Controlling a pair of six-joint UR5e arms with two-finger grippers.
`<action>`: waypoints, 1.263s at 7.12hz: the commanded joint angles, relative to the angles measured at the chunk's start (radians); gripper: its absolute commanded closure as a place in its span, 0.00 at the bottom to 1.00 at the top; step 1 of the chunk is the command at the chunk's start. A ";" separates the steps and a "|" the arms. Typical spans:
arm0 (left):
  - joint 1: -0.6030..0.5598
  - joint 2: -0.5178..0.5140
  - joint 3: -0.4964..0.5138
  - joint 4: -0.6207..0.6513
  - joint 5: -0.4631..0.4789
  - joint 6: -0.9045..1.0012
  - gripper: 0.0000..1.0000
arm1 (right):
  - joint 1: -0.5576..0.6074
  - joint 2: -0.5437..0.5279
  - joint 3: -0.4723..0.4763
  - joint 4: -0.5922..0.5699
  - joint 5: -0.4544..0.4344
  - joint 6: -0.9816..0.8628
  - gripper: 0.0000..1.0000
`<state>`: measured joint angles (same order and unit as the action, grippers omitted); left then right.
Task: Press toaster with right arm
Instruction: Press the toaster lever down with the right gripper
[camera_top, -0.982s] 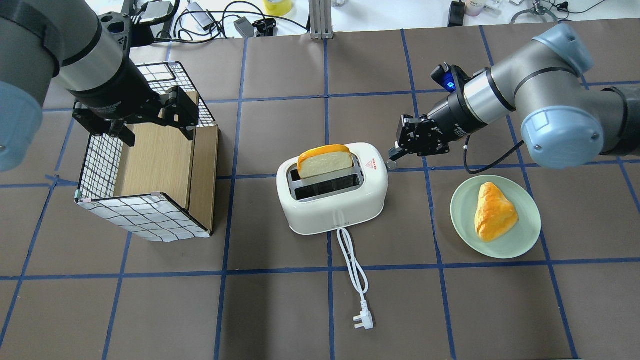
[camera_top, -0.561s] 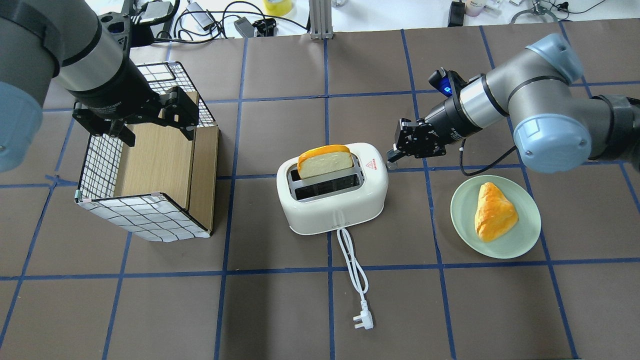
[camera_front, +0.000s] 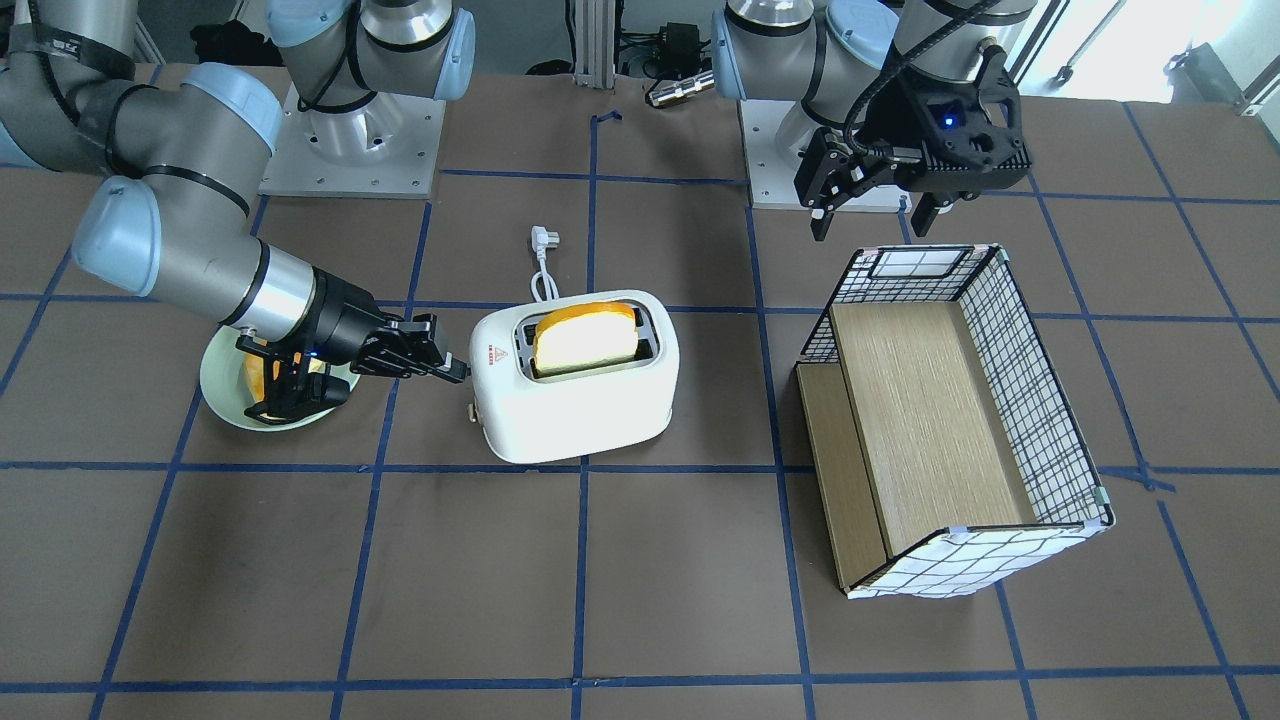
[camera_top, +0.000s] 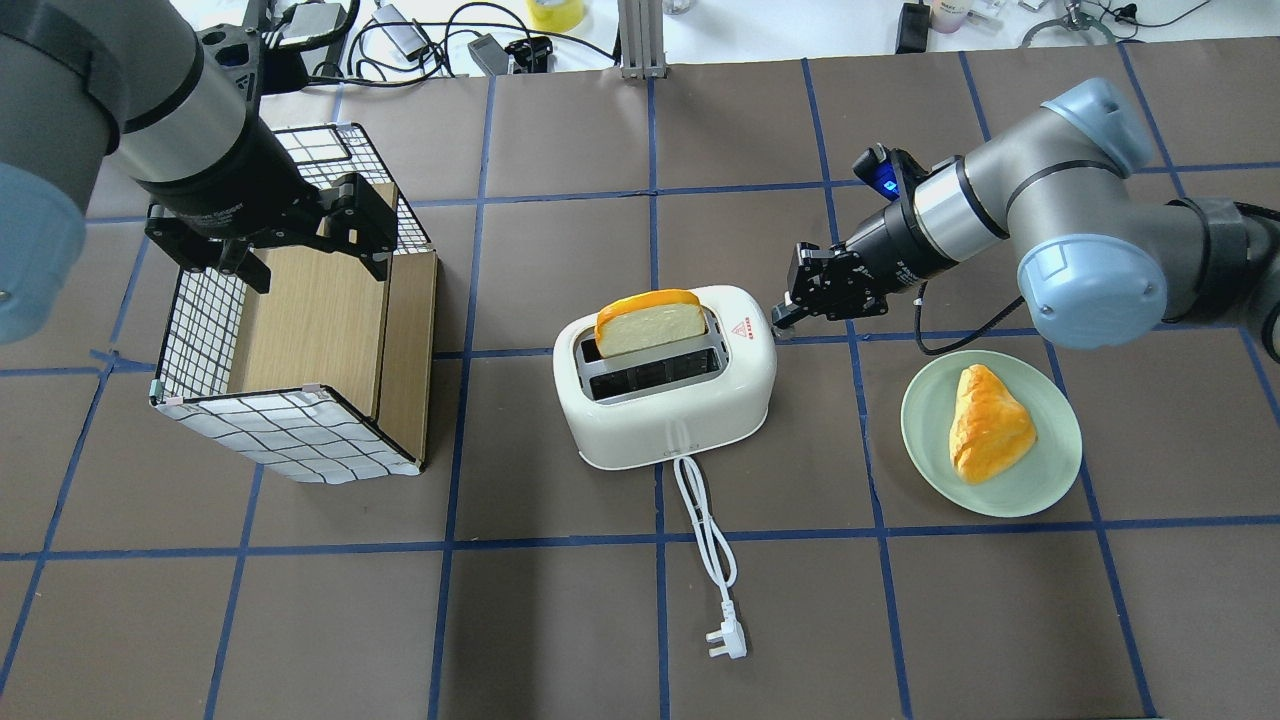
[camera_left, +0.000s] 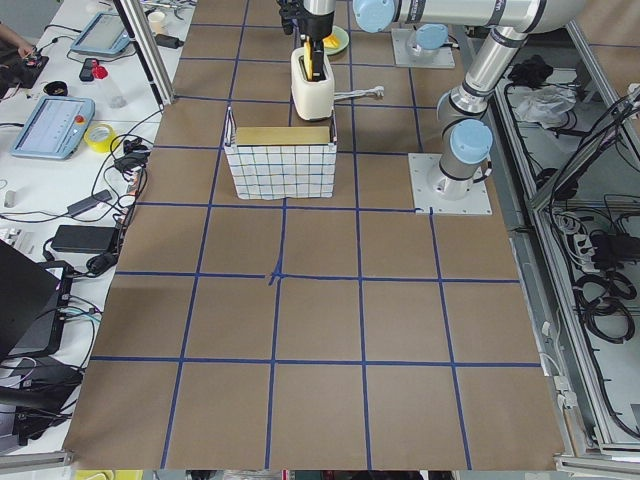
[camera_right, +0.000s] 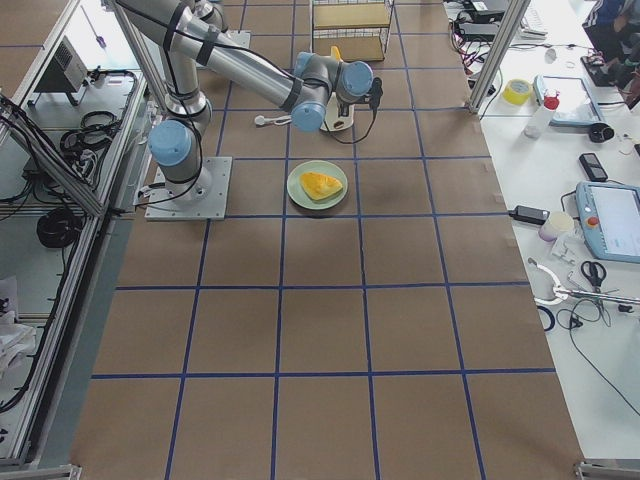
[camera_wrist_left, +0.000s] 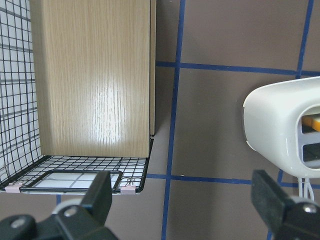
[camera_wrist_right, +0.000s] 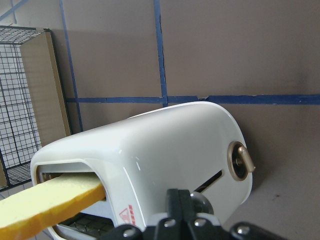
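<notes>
The white toaster (camera_top: 665, 385) stands mid-table with a slice of bread (camera_top: 650, 320) standing high in its far slot. Its cord and plug (camera_top: 725, 640) trail toward the front. My right gripper (camera_top: 785, 315) is shut and empty, its tips against the toaster's right end. In the front view it (camera_front: 455, 372) points at that end from the side. In the right wrist view the toaster (camera_wrist_right: 165, 150) fills the frame, with its knob (camera_wrist_right: 240, 162) showing and the shut fingertips (camera_wrist_right: 177, 200) right at the lever slot. My left gripper (camera_top: 265, 245) hangs open above the basket.
A black-and-white wire basket (camera_top: 290, 430) with a wooden floor lies on its side at the left. A green plate (camera_top: 1040, 480) holding a pastry (camera_top: 985, 420) sits right of the toaster, in front of my right forearm. Cables and tools lie along the far edge.
My right arm's elbow and wrist have swung a little left and down, while the gripper tips stayed at the toaster's end. The bread still stands high. The left arm has not moved.
</notes>
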<state>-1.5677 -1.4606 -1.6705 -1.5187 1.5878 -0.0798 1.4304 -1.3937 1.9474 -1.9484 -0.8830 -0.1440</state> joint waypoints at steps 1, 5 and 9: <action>0.000 0.000 0.000 0.000 0.000 0.000 0.00 | 0.001 0.019 0.013 -0.041 -0.001 0.000 1.00; 0.000 0.000 0.000 0.000 0.000 0.000 0.00 | 0.001 0.041 0.025 -0.085 -0.004 0.000 1.00; 0.000 0.000 0.000 0.000 0.000 0.000 0.00 | 0.001 0.056 0.048 -0.127 -0.007 -0.002 1.00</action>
<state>-1.5677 -1.4604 -1.6705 -1.5186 1.5878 -0.0798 1.4312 -1.3425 1.9915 -2.0665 -0.8879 -0.1446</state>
